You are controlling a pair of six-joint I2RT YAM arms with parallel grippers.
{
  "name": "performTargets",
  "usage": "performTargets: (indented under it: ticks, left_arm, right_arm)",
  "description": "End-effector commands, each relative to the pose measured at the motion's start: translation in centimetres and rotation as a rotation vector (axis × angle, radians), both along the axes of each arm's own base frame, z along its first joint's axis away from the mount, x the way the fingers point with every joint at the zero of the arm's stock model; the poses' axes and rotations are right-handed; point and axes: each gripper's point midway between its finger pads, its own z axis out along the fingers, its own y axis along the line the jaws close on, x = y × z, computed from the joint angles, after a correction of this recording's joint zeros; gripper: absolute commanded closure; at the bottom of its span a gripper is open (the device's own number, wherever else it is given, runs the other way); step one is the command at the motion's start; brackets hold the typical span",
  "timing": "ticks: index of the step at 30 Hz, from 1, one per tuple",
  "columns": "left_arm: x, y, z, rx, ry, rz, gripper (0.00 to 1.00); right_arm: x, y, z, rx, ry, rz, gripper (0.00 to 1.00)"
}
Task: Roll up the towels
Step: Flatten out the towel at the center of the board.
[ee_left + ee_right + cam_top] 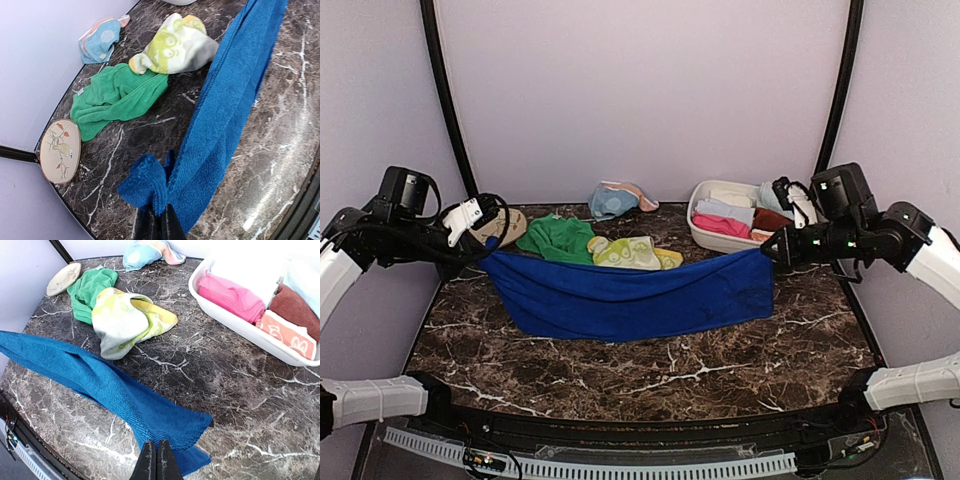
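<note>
A royal blue towel [630,292] hangs stretched between my two grippers above the marble table. My left gripper [490,255] is shut on its left corner [150,185]. My right gripper [767,250] is shut on its right corner [165,425]. The towel sags in the middle and its lower edge lies on the table. Behind it lie a green towel [558,238], a pale yellow-green patterned towel [628,252] and a light blue towel [615,200]. Rolled pink [230,295], white and rust [300,302] towels sit in the white basin [712,238].
A tan round patterned disc [502,226] lies at the back left, also in the left wrist view [60,150]. The white basin stands at the back right beside my right arm. Purple walls close the back and sides.
</note>
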Motion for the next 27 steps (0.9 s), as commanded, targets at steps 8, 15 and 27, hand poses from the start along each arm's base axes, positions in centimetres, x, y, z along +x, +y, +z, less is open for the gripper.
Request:
performTargets:
  ticks: [8, 15, 27]
  left_arm:
    - [-9.7, -0.1, 5.0, -0.066, 0.054, -0.179, 1.0]
    - [-8.8, 1.7, 3.3, 0.007, 0.077, -0.073, 1.0]
    - [6.5, 2.1, -7.1, 0.132, -0.042, 0.177, 1.0]
  right_arm:
    - [-6.0, -3.3, 6.0, 0.201, -0.015, -0.027, 1.0]
    - [-6.5, -3.6, 0.6, 0.175, 0.109, -0.075, 1.0]
    - [2.5, -3.3, -12.2, -0.077, 0.143, -0.244, 1.0]
